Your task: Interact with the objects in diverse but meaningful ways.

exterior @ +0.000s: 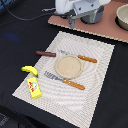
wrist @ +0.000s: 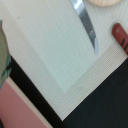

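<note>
**Toy food laid out, arm up at the back**

While the arm hangs at the frame's top, the yellow box lies lowest on the placemat, lower left, with the banana just above it. Farther up, the brown sausage sits left of the tan plate. Beyond, the gripper hovers near the top edge; its jaws are parted.

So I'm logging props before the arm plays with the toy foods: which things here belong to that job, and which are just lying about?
For the job:
banana
yellow box
brown sausage

Lying about:
round plate
fork
knife
striped placemat
bowl, on the pink board
</note>
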